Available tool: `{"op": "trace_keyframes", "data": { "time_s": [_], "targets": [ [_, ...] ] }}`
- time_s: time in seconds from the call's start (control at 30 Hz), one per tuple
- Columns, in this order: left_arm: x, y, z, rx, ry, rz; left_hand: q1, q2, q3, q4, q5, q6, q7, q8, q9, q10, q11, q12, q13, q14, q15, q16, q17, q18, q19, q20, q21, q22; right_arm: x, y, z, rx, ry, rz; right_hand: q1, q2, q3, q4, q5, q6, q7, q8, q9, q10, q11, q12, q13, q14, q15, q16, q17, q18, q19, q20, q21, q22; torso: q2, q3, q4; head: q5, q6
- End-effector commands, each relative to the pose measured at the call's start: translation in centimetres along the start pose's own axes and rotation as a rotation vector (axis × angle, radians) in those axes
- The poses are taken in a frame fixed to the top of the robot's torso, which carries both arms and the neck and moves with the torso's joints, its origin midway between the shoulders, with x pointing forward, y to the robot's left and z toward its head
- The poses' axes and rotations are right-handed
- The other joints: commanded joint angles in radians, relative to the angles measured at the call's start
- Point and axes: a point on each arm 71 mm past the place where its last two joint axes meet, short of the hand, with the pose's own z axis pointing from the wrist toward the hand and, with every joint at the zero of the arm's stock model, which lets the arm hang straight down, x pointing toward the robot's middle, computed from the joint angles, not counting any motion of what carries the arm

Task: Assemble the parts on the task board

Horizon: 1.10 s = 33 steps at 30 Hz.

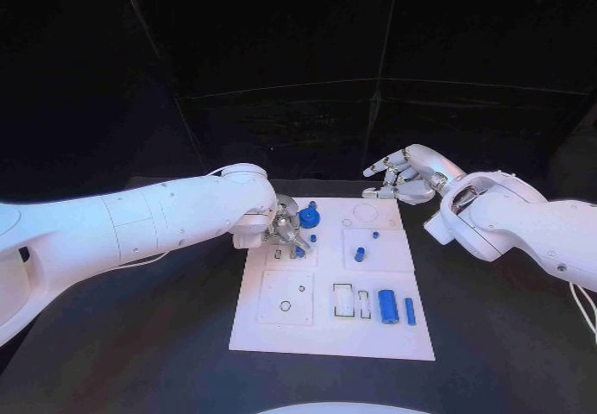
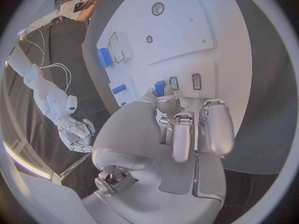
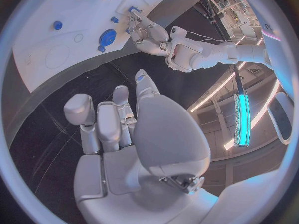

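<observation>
The white task board point(image 1: 326, 332) lies in the middle of the black table. My left hand point(image 1: 284, 228) hovers over its far left section and pinches a small blue part point(image 2: 159, 88) between thumb and a finger, close to two narrow slots point(image 2: 197, 80). A round blue part point(image 1: 309, 217) stands just beyond that hand. Small blue pegs point(image 1: 360, 254) stand in the far right section. A thick blue cylinder point(image 1: 388, 306) and a thin blue rod point(image 1: 410, 310) lie at the near right. My right hand point(image 1: 405, 177) hangs past the board's far right corner, fingers loosely bent, holding nothing.
The near left section of the board has a small round hole point(image 1: 285, 305), and rectangular recesses point(image 1: 343, 298) sit beside the cylinder. Bare black table point(image 1: 149, 345) surrounds the board on both sides. My left hand point(image 3: 149, 32) reaches over the board's edge in the right wrist view.
</observation>
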Motion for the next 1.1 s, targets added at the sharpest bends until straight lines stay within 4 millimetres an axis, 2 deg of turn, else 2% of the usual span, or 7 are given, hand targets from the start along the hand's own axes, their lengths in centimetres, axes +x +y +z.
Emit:
{"op": "trace_keyframes", "data": {
  "time_s": [0.03,0.07,0.1,0.17,0.53,0.77,1.1],
  "targets": [
    [-0.1,0.1,-0.2,0.03,-0.017,-0.093,-0.039,-0.04,0.233,-0.157,0.001,0.001,0.0,0.009,0.009,0.006,0.002,-0.004,-0.004,0.107,0.003,0.006,0.263,0.003,-0.006,-0.001,-0.005,-0.001,-0.1,0.1,0.1,-0.004,-0.007,0.001,0.009,0.006,0.001,0.003,0.004,0.006,-0.001,0.007,0.001,0.001,-0.002,0.002,-0.001,-0.003,-0.006,-0.005,-0.002,0.017,-0.001,-0.001,-0.007,-0.002,0.0,0.0005,0.0018,0.001,0.0],
    [-0.1,0.3,-0.3,0.032,-0.022,-0.103,-0.079,-0.069,0.311,-0.156,0.0,0.001,0.006,0.015,0.018,0.008,0.001,-0.004,-0.007,0.107,0.004,0.006,0.263,0.003,-0.005,-0.002,-0.006,0.001,-0.1,0.1,0.1,-0.004,-0.007,0.001,0.009,0.006,0.001,0.003,0.004,0.006,-0.001,0.007,0.001,0.001,-0.002,0.002,-0.001,-0.003,-0.006,-0.005,-0.002,0.017,-0.001,-0.001,-0.007,-0.002,0.0,0.0008,0.0019,0.002,-0.001],
    [-0.1,0.4,-0.4,0.033,-0.028,-0.113,-0.079,-0.069,0.311,-0.156,0.0,0.001,0.006,0.015,0.018,0.008,0.001,-0.004,-0.007,0.107,0.004,0.006,0.263,0.003,-0.005,-0.002,-0.006,0.001,-0.2,0.1,0.1,-0.003,-0.008,0.001,0.009,0.006,0.001,0.003,0.004,0.006,-0.001,0.007,0.001,0.001,-0.002,0.002,-0.001,-0.003,-0.006,-0.005,-0.002,0.017,-0.001,-0.001,-0.007,-0.002,0.0,0.0006,0.0018,0.003,-0.001],
    [-0.2,0.6,-0.6,0.037,-0.044,-0.129,-0.099,-0.096,0.363,-0.168,-0.001,0.0,0.0,0.022,0.026,0.009,0.002,-0.005,-0.012,0.107,0.003,0.006,0.263,0.003,-0.005,-0.001,-0.007,0.001,-0.2,0.0,0.1,-0.002,-0.008,0.002,0.009,0.006,0.001,0.004,0.004,0.006,-0.001,0.007,0.001,0.001,-0.002,0.002,-0.001,-0.003,-0.006,-0.005,-0.002,0.017,-0.002,-0.002,-0.007,-0.003,-0.001,0.0009,0.0037,0.002,-0.001],
    [-0.1,1.7,-1.6,0.053,-0.174,-0.162,-0.134,-0.146,0.476,-0.198,-0.001,0.001,-0.003,0.036,0.044,0.019,0.0,-0.001,-0.014,0.107,0.0,0.006,0.263,0.001,0.0,-0.003,-0.004,0.01,-0.4,-0.3,0.1,0.008,-0.012,0.004,0.008,0.006,0.001,0.005,0.005,0.005,-0.001,0.007,0.001,0.001,-0.002,0.001,-0.003,-0.003,-0.006,-0.005,-0.002,0.018,-0.002,-0.002,-0.008,-0.004,-0.002,0.0031,0.0084,0.006,-0.003],
    [0.8,2.3,-1.9,0.054,-0.238,-0.115,-0.139,-0.16,0.498,-0.207,-0.001,0.003,-0.004,0.039,0.048,0.022,-0.001,0.0,-0.014,0.107,-0.001,0.006,0.263,0.0,0.002,-0.003,0.0,0.017,-0.5,-0.5,0.0,0.012,-0.014,0.003,0.007,0.006,0.0,0.006,0.005,0.005,-0.001,0.007,0.001,0.001,-0.002,0.001,-0.003,-0.002,-0.006,-0.006,-0.002,0.018,-0.002,-0.002,-0.008,-0.004,-0.002,0.0035,0.013,0.006,-0.005],
    [1.8,2.7,-1.4,0.046,-0.287,-0.061,-0.141,-0.17,0.514,-0.213,0.0,0.005,-0.004,0.041,0.05,0.028,-0.002,0.006,-0.008,0.107,-0.002,0.006,0.263,0.0,0.004,-0.004,0.002,0.02,-0.4,-0.5,0.0,0.008,0.007,0.003,0.002,0.004,-0.008,0.013,-0.024,0.001,0.0,0.007,0.0,-0.004,-0.001,-0.002,-0.013,-0.003,-0.006,-0.014,-0.007,0.018,-0.003,-0.002,-0.016,-0.012,-0.002,0.0021,0.0082,0.011,0.001]
  ]
}}
